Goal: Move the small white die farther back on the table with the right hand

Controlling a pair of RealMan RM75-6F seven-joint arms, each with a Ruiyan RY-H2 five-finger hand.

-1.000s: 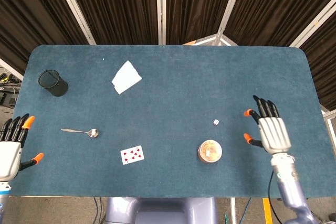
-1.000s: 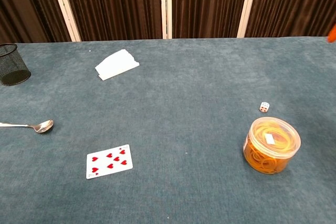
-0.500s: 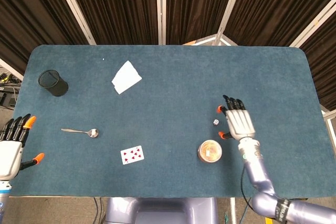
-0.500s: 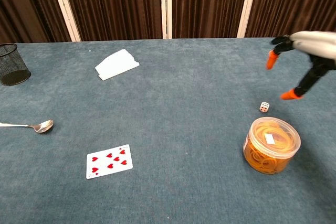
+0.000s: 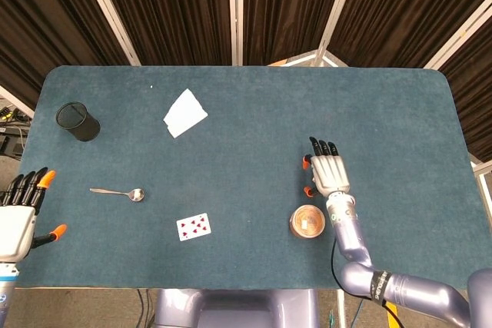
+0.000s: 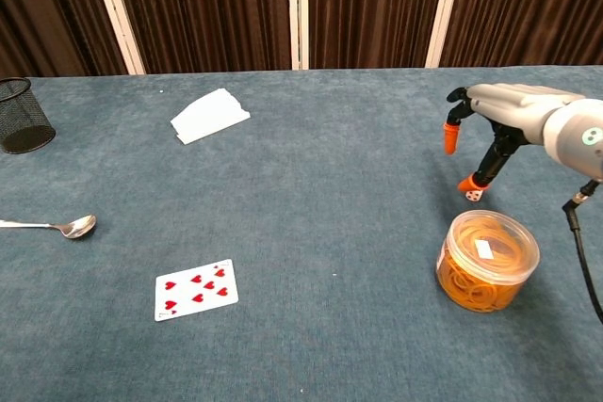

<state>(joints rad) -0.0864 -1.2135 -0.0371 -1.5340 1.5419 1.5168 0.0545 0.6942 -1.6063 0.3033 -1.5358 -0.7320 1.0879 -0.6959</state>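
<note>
Your left hand (image 5: 17, 220) sits off the near-left corner of the tabletop (image 5: 254, 113), palm down, its fingers spread and holding nothing. Just inside the far-left edge stands a black mesh cup (image 5: 78, 121), and nearer you lies a spoon (image 5: 119, 192) with its bowl pointing right. Right of those, a white folded paper (image 5: 184, 113) rests toward the far side, and a playing card (image 5: 193, 226) with red pips lies face up near the front edge. Moving right, your right hand (image 6: 513, 115) is over the small white die (image 6: 474, 193), palm down with the fingers apart (nothing is held). In the chest view the orange thumb tip is at the die's top edge, though you cannot tell whether it touches; the head view hides the die under the hand. The die sits on the tabletop just beyond the clear tub of rubber bands (image 6: 487, 262), which stands on the near side of your hand
</note>
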